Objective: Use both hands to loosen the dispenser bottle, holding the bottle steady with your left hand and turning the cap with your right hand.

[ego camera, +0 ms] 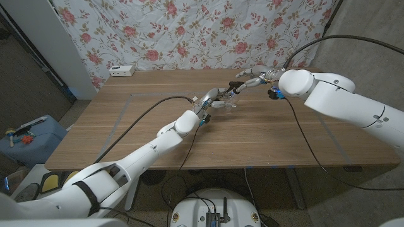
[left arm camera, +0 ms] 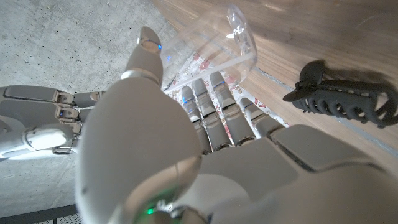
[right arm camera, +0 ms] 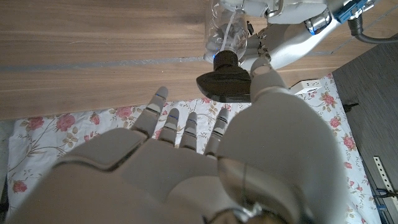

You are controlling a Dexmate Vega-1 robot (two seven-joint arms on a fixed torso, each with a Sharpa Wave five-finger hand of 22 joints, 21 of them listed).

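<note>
A clear dispenser bottle (ego camera: pixel 228 96) is off the table near its middle, gripped by my left hand (ego camera: pixel 211 99). In the left wrist view the fingers (left arm camera: pixel 214 106) wrap around the clear bottle (left arm camera: pixel 214 43). Its black pump head (right arm camera: pixel 224 84) points toward my right hand (right arm camera: pixel 186 162), whose fingers are spread. The thumb (right arm camera: pixel 267 74) sits right beside the pump head, and nothing closes around it. In the head view my right hand (ego camera: pixel 257 77) reaches in from the right, just beyond the bottle's top. My left hand (right arm camera: pixel 286 37) holds the bottle (right arm camera: pixel 227 31) there too.
A white box (ego camera: pixel 122 70) sits at the table's back left edge. A floral cloth (ego camera: pixel 189 31) hangs behind the table. A black ribbed piece (left arm camera: pixel 342 99) shows against the wood. A blue bin (ego camera: pixel 28 135) stands on the floor at left.
</note>
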